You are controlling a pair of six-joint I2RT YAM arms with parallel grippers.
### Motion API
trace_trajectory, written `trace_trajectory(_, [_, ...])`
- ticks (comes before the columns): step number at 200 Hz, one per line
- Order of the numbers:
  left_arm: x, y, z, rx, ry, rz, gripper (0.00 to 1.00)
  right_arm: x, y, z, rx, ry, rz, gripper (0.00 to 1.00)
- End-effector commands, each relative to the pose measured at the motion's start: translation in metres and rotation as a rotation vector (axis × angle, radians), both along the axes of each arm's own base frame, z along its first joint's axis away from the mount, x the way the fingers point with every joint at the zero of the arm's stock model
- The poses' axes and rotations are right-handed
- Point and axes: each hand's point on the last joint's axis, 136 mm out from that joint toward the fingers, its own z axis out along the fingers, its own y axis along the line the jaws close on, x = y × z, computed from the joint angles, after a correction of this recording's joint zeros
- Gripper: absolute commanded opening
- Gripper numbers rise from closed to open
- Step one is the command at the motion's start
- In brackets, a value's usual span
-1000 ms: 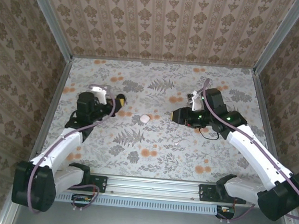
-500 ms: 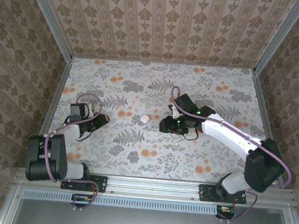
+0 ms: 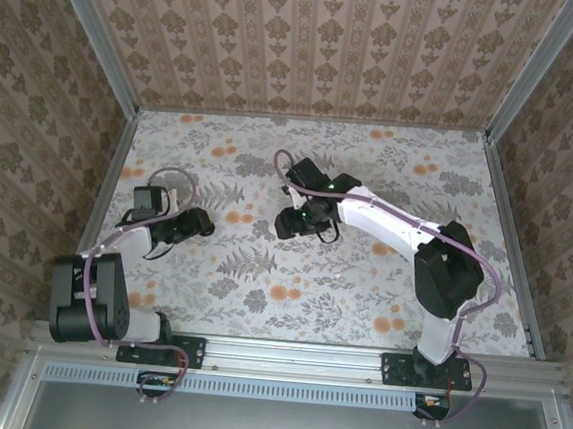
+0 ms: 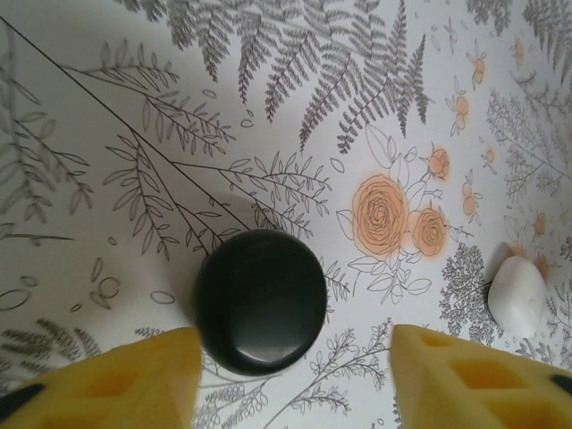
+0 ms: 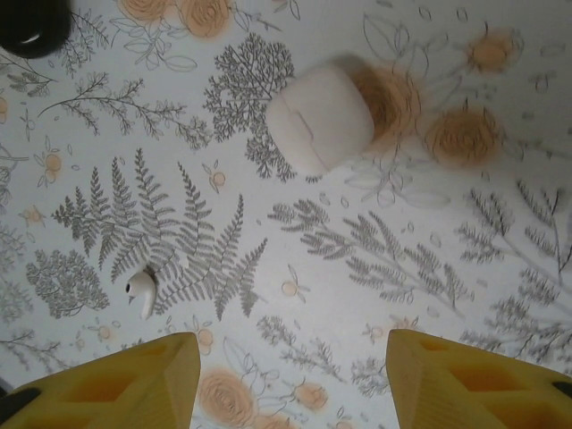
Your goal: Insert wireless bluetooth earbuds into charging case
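The white charging case (image 5: pixel 320 116) lies closed on the flowered table, ahead of my open right gripper (image 5: pixel 290 344) and apart from it. One small earbud (image 5: pixel 141 293), white with a short stem, lies just ahead of the right gripper's left finger (image 5: pixel 134 380). In the top view the right gripper (image 3: pixel 284 222) hangs over the table's middle. My left gripper (image 4: pixel 293 344) is open low over the table, with a black round domed object (image 4: pixel 259 299) between its pads, close to the left pad (image 4: pixel 134 375). The case (image 4: pixel 517 295) shows as a white lump to the right.
The black round object (image 5: pixel 31 27) also sits at the far left corner of the right wrist view. The left gripper (image 3: pixel 200 223) is at the table's left side. Patterned walls enclose the table (image 3: pixel 359 301) on three sides.
The right gripper has swung left from the table's right half to over the spot where the case lay. The left gripper dropped back toward the left edge, then edged right.
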Motion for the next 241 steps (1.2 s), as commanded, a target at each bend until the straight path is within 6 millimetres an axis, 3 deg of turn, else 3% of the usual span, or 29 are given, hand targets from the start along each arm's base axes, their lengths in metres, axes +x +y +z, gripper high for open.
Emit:
trace_trajectory(1, [-0.003, 0.011, 0.022, 0.081, -0.039, 0.001, 0.62, 0.008, 0.000, -0.007, -0.087, -0.015, 0.079, 0.60])
trace_trajectory(57, [-0.005, 0.003, 0.049, 0.087, -0.114, -0.031, 0.63, 0.025, 0.026, -0.027, -0.153, -0.004, 0.217, 0.66])
trace_trajectory(122, [-0.003, -0.016, 0.044, 0.058, -0.111, -0.076, 0.64, 0.041, 0.022, -0.067, -0.339, 0.008, 0.305, 0.72])
trace_trajectory(175, [0.001, -0.019, 0.040, 0.052, -0.107, -0.088, 0.64, 0.050, 0.028, -0.088, -0.363, 0.017, 0.330, 0.73])
trace_trajectory(206, [0.002, -0.021, 0.036, 0.049, -0.100, -0.094, 0.64, 0.052, 0.034, -0.101, -0.358, 0.044, 0.330, 0.71])
trace_trajectory(241, [0.004, -0.024, 0.036, 0.037, -0.104, -0.100, 0.63, 0.051, 0.036, -0.105, -0.351, 0.070, 0.312, 0.59])
